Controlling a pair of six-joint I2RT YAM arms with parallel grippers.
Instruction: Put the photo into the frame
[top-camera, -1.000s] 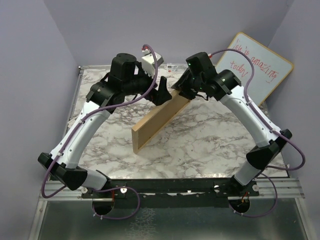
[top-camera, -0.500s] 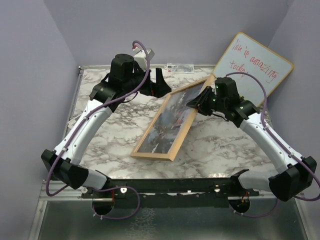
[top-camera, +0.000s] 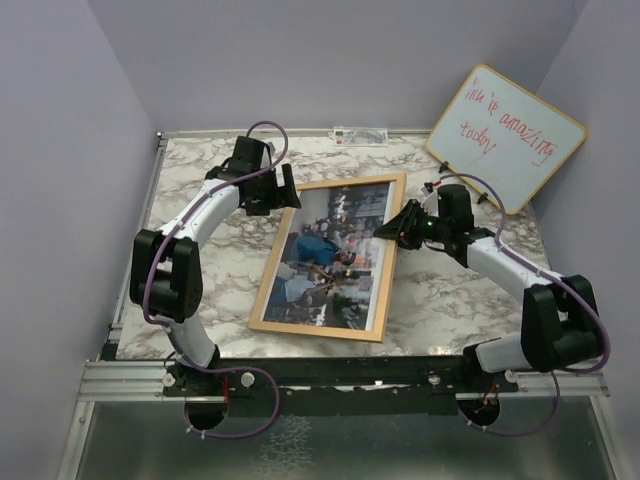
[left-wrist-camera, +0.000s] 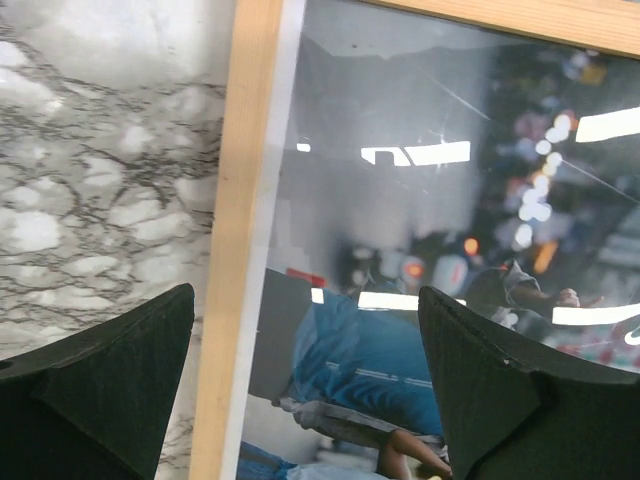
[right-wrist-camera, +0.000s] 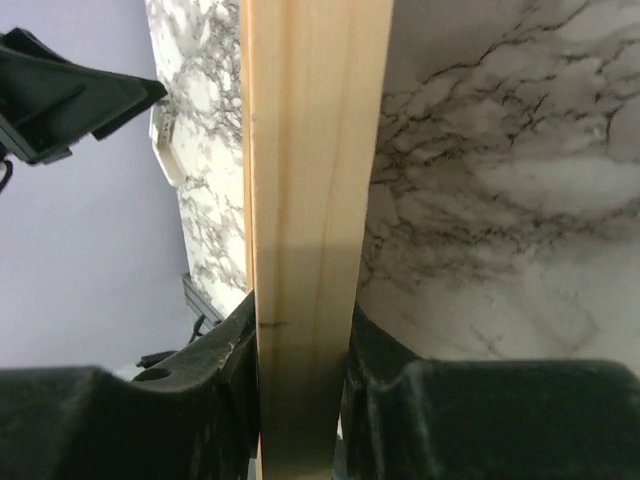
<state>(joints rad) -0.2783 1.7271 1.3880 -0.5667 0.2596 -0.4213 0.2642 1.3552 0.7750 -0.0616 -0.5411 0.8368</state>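
Right gripper (top-camera: 390, 228) clamping frame (top-camera: 350, 182) edge, frame still tilted, photo (top-camera: 325, 260) face-up

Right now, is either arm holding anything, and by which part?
The right gripper clamps the frame by the long wooden side rail nearest it. The left gripper hangs open over the frame's far-left corner, holding nothing.

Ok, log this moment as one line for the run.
frame: face up, photo visible inside | right end effector: shut on frame's right edge | left end effector: open above frame's far-left corner
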